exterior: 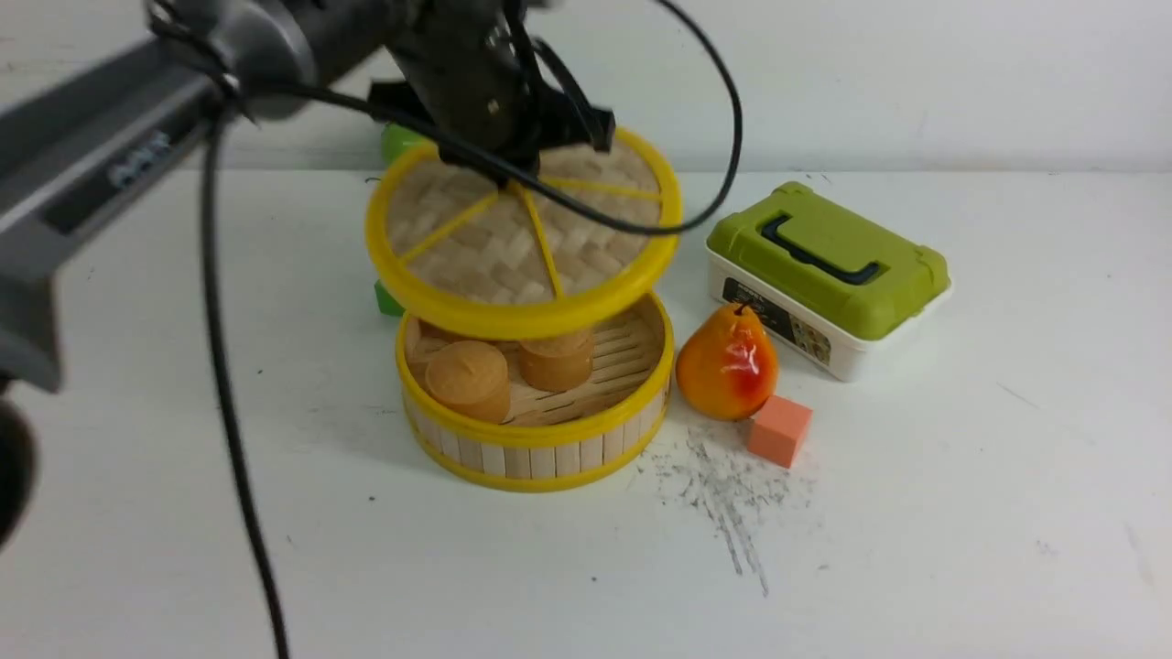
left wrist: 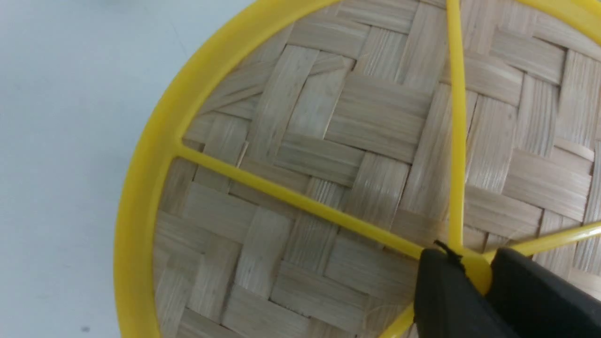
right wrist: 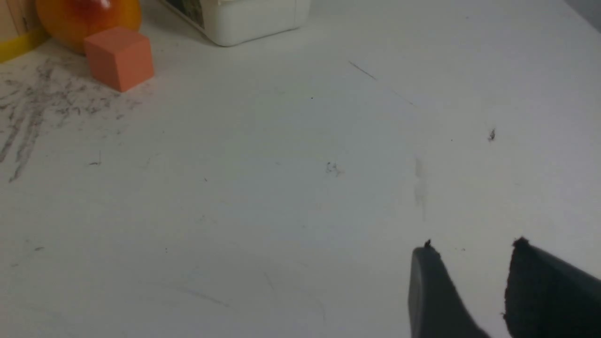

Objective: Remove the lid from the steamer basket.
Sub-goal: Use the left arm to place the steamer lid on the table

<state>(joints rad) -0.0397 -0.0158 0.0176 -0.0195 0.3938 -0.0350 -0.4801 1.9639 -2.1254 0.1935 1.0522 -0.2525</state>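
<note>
Lift step: my left tool (left wrist: 469, 265) pinches lid (exterior: 494, 252) at centre, lid tilted, raised over steamer basket (exterior: 536, 448) mid-counter. Right tool (right wrist: 469, 263) part open, empty. Next, prob: carry lid twd left edge, set flat.

Looks like a robot test lab, not a home. Bare white table (exterior: 916, 531) with grey scratches (exterior: 723, 499), plain white wall (exterior: 916, 82) behind, and a dark robot arm (exterior: 101, 146) with a loose cable (exterior: 224, 384) reaching over it. Only a few small things set out: a shiny pear (exterior: 728, 363), a pink block (exterior: 779, 430), a green box (exterior: 829, 275) and a basket (exterior: 540, 453).
</note>
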